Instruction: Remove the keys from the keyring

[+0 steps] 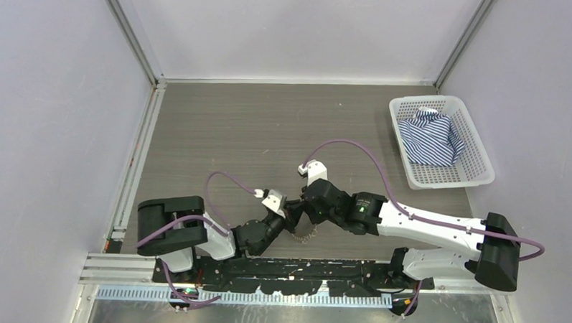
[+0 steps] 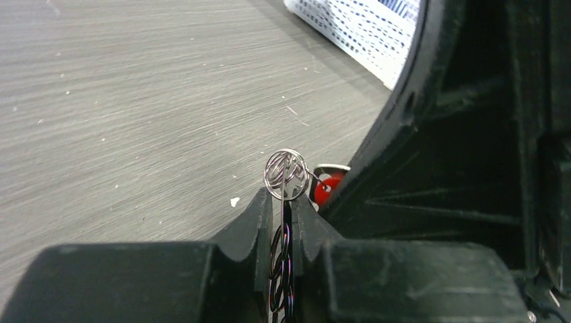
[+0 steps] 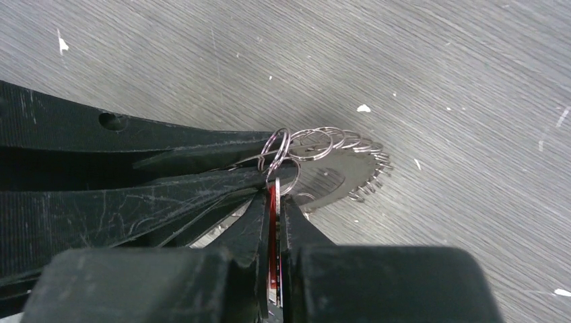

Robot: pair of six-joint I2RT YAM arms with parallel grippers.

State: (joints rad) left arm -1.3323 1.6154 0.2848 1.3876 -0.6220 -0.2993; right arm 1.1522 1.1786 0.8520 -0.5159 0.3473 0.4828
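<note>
Grips thin silvery metal keyring (image 2: 286, 173) edge-on in left gripper (image 2: 284, 203), fingers (image 2: 246, 225) all but closed on the wire. Clamps tiny red-headed key (image 3: 273, 235) in right gripper (image 3: 275, 202), jaws tight. Holds both near 6 o'clock edge of grey wood-grain table (image 1: 270, 132). Fans small silvery rings (image 3: 353, 176) toward 3 o'clock in right wrist view, partly hidden behind right fingertip. Buries ring's lower part between left pads.

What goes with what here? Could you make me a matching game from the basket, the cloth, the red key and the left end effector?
Things: 1 basket; 2 cloth; 3 red key; 4 left end effector.
States: a blue-and-white striped; b shut on small rings; c white mesh, far right; d pinched by the right end effector.
Pairs: 1-c, 2-a, 3-d, 4-b.
</note>
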